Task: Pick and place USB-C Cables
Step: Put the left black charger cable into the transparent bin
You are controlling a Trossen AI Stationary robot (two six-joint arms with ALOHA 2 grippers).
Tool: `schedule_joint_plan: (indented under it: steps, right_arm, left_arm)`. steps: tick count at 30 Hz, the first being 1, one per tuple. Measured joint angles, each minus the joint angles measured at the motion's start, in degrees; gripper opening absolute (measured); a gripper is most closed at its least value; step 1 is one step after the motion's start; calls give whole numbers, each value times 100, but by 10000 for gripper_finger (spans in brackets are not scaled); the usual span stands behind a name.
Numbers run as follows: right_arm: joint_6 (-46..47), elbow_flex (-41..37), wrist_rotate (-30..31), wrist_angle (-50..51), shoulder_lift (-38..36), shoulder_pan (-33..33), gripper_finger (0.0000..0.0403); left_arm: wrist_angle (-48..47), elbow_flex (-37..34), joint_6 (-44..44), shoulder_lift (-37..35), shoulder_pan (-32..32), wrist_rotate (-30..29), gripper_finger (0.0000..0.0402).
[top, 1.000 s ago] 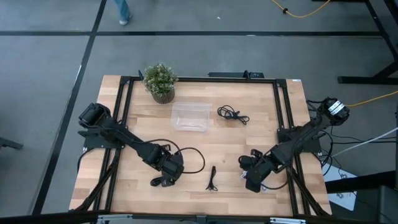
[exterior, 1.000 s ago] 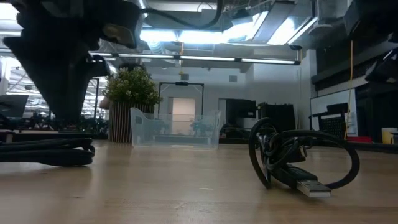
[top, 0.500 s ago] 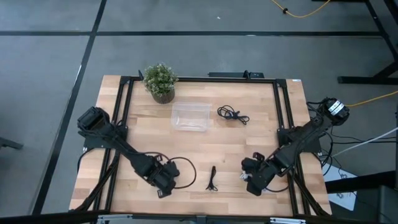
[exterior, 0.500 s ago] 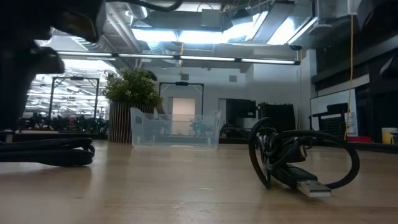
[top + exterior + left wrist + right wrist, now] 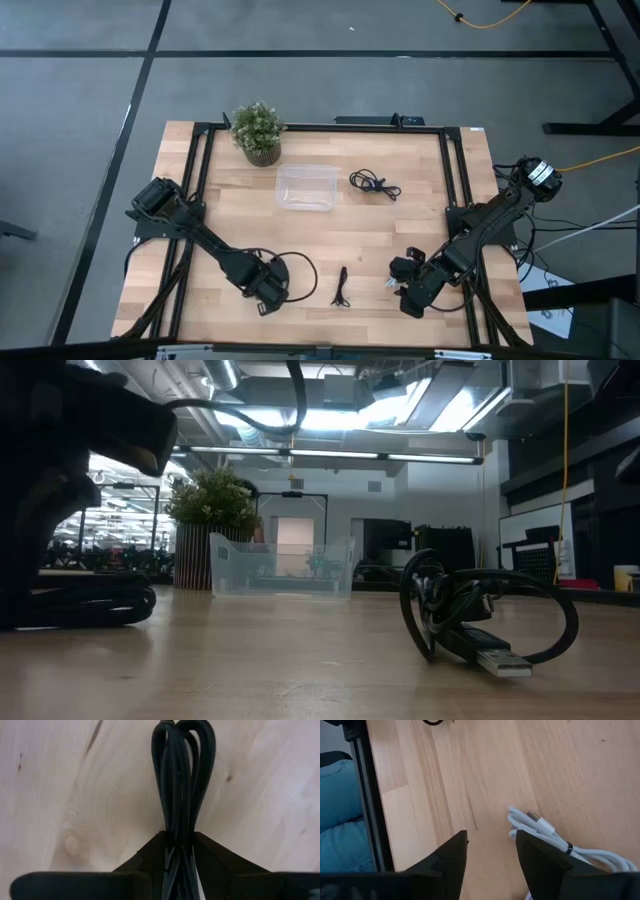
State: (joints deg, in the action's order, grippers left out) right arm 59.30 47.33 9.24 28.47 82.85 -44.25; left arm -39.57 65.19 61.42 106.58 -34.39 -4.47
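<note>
**Both arms low at the bench's front edge**

The left gripper [image 5: 266, 293] is stretched down near the front-left corner, jaws part open around a black cable [image 5: 182, 780] lying on the bench [image 5: 400, 230]. The right gripper [image 5: 408, 296] reaches down near the front-right corner, jaws apart beside a white cable [image 5: 547, 837]. Between them lies a small black cable [image 5: 341, 288]. Toward the rear sit another black cable [image 5: 374, 184], a clear box [image 5: 307, 187] and a potted plant [image 5: 258, 131].
</note>
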Motion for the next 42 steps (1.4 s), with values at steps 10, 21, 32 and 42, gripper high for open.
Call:
schedule_joint_plan:
  steps: [10,21,32,42]
  right_arm:
    - [-10,0,-23,15,2,2,174]
    - [-183,0,-153,17,2,4,174]
    - [-282,0,-391,66,2,4,174]
    - [-608,0,-646,72,2,84,174]
  left_arm:
    - [-78,3,-410,152,367,-195,93]
    - [-44,-12,-875,166,611,-268,55]
    - [309,40,-2405,134,921,-802,38]
    - [-245,1042,-4090,160,1297,-1401,37]
